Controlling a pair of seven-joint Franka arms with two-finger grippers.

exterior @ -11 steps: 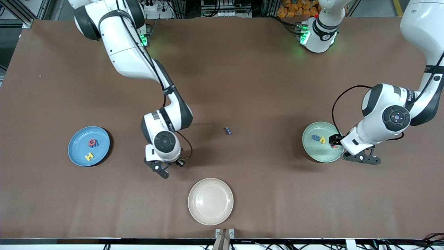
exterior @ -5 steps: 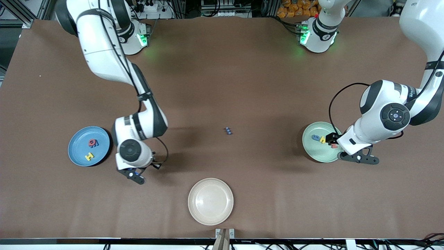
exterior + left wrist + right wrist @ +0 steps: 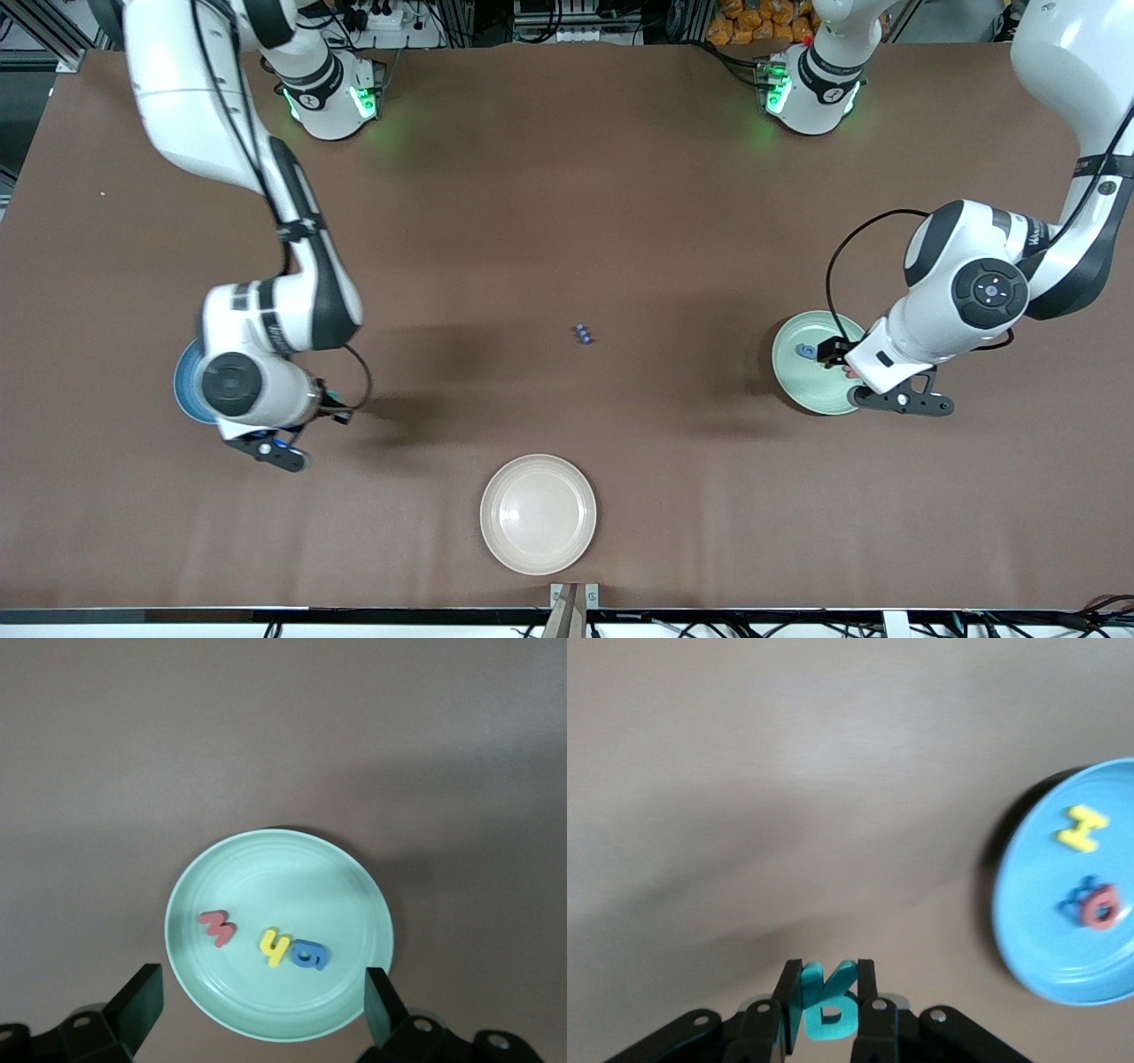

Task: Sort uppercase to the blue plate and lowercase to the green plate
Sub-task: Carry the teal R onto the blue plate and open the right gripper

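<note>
Right tool [image 3: 824, 1010]: pinching the teal-green R [image 3: 826, 1003], over the table still short of the rim of the blue plate [image 3: 183, 390]. That plate, at the right arm's end, holds a yellow H [image 3: 1081, 828], a red Q [image 3: 1101, 907] and a dark blue letter [image 3: 1078, 897].

Step in hand: carry on until squarely over the plate's middle, lower close, then release flat on bare plate, clear of those letters.

Left tool [image 3: 261, 997]: spread, empty, waiting over the green plate [image 3: 354, 895], which holds a red m [image 3: 217, 927], a yellow h [image 3: 275, 946] and a blue g [image 3: 310, 955].

Small blue letter [image 3: 582, 334]: on the table, 12 o'clock of the cream plate [image 3: 496, 532].
</note>
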